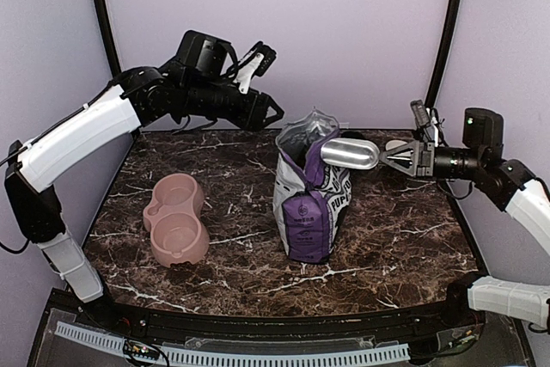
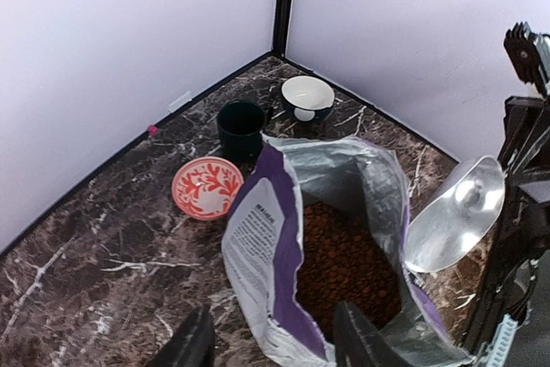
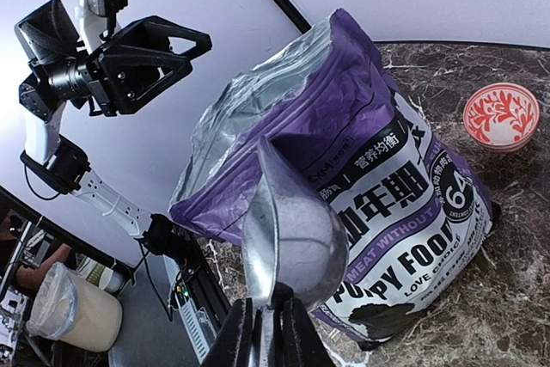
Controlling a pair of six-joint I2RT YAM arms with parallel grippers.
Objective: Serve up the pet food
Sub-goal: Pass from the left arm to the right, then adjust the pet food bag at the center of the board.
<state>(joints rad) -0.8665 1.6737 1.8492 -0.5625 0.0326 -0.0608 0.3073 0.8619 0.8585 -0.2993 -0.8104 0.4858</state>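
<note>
The pet food (image 2: 348,264) is reddish-brown kibble lying inside the open purple-and-white bag (image 1: 308,195), which stands upright mid-table. My left gripper (image 1: 273,114) hovers open above and to the left of the bag's mouth. In the left wrist view its fingers (image 2: 193,341) straddle the bag's near rim from above, holding nothing. My right gripper (image 1: 388,157) is shut on the handle of a metal scoop (image 1: 351,153). The scoop's empty bowl hangs beside the bag's top on the right. A pink double bowl (image 1: 176,218) sits empty to the left of the bag.
Behind the bag, towards the back corner, stand a red patterned dish (image 2: 207,187), a dark mug (image 2: 241,126) and a white bowl (image 2: 308,96). Walls close the table at the back and both sides.
</note>
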